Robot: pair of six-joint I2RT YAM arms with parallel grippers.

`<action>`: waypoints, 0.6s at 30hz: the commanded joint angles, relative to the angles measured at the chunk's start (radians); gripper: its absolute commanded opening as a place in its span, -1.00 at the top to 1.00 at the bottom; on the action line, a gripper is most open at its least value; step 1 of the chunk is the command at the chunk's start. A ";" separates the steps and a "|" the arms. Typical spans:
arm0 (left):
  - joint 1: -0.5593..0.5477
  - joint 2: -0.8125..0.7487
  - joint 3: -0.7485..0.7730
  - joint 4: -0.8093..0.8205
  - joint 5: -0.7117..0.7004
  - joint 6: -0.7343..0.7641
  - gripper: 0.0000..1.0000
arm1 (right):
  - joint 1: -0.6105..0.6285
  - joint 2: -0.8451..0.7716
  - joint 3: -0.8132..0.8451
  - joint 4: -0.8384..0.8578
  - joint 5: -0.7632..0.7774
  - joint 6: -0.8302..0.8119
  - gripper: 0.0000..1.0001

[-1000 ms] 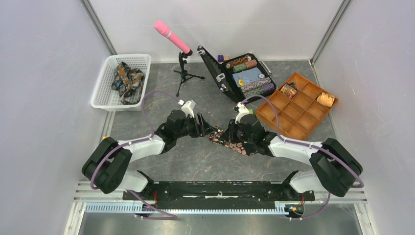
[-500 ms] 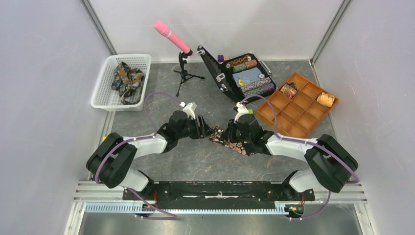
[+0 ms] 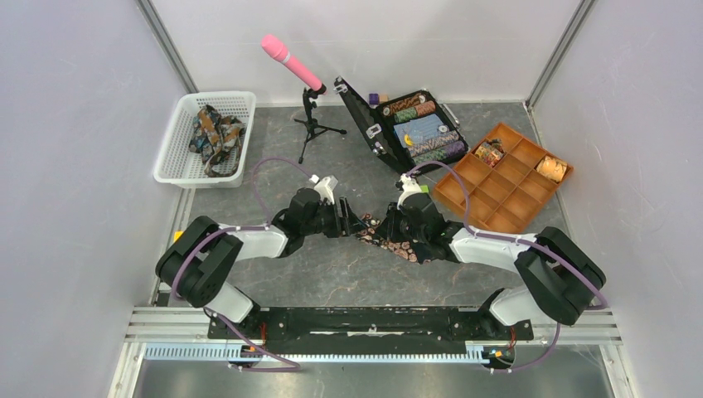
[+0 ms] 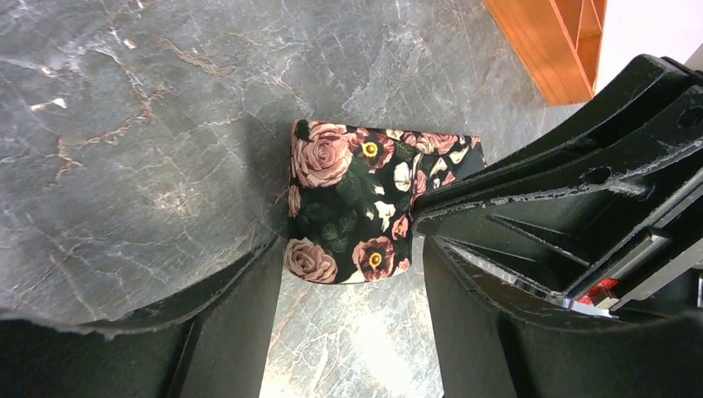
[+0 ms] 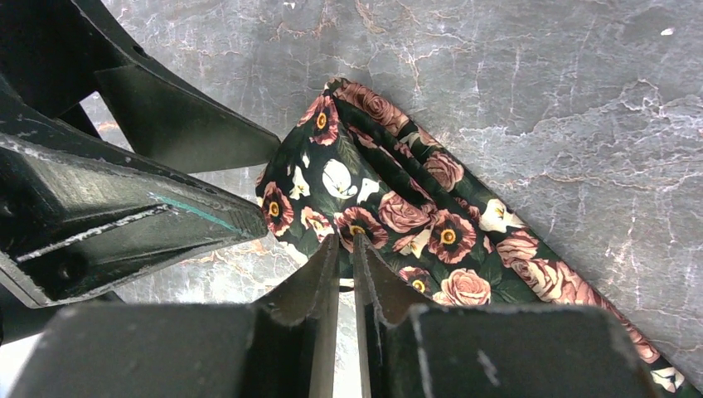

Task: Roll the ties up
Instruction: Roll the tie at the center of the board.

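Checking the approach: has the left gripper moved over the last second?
Yes: the left gripper has edged right, away from the white basket, toward the floral tie.

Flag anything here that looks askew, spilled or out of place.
Nothing spilled or damaged. The floral tie lies diagonally, its end folded up off the table. The ties in the white basket sit in a tangled heap, unrolled.

— How's the left gripper (image 4: 348,249)?
— Jaws wide, the tie (image 4: 348,199) end between its fingers.
— And the right gripper (image 5: 346,249)?
— Fingers nearly together, nipping the tie's edge. Both arms reach inward, with the grippers close and facing each other.
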 commanded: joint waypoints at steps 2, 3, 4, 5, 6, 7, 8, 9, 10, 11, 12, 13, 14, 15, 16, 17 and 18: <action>0.005 0.034 0.034 0.100 0.058 0.013 -0.40 | 0.006 -0.004 0.022 -0.021 0.033 -0.006 0.67; 0.005 0.040 0.034 0.106 0.059 0.015 -0.41 | 0.006 -0.004 0.022 -0.028 0.036 -0.005 0.67; 0.005 0.046 0.036 0.108 0.061 0.016 -0.44 | 0.006 -0.006 0.021 -0.031 0.037 -0.004 0.67; 0.005 0.052 0.035 0.114 0.061 0.016 -0.48 | 0.006 -0.006 0.021 -0.035 0.039 -0.005 0.67; 0.005 0.056 0.035 0.120 0.061 0.018 -0.53 | 0.006 -0.006 0.021 -0.037 0.039 -0.005 0.67; 0.005 0.062 0.035 0.126 0.064 0.019 -0.55 | 0.006 -0.006 0.021 -0.039 0.039 -0.006 0.67; 0.005 0.068 0.035 0.135 0.067 0.019 -0.56 | 0.005 -0.005 0.021 -0.039 0.039 -0.006 0.67; 0.005 0.074 0.038 0.141 0.073 0.022 -0.56 | 0.006 -0.003 0.021 -0.040 0.037 -0.006 0.67; 0.006 0.080 0.041 0.144 0.077 0.024 -0.57 | 0.006 -0.003 0.021 -0.040 0.036 -0.006 0.67; 0.006 0.087 0.043 0.148 0.081 0.027 -0.57 | 0.006 -0.001 0.021 -0.040 0.035 -0.006 0.67; 0.005 0.094 0.045 0.150 0.084 0.029 -0.57 | 0.005 0.000 0.022 -0.040 0.034 -0.006 0.67; 0.005 0.102 0.047 0.153 0.084 0.031 -0.57 | 0.006 0.001 0.021 -0.041 0.033 -0.006 0.67; 0.006 0.109 0.049 0.155 0.087 0.032 -0.56 | 0.006 0.001 0.021 -0.040 0.033 -0.006 0.67; 0.006 0.118 0.051 0.157 0.089 0.032 -0.55 | 0.006 0.002 0.022 -0.042 0.033 -0.007 0.67; 0.006 0.128 0.050 0.165 0.095 0.033 -0.54 | 0.005 0.001 0.021 -0.043 0.034 -0.007 0.67; 0.006 0.135 0.050 0.173 0.098 0.033 -0.52 | 0.006 0.000 0.021 -0.044 0.034 -0.008 0.67; 0.005 0.144 0.049 0.183 0.101 0.032 -0.51 | 0.006 0.003 0.021 -0.043 0.034 -0.008 0.67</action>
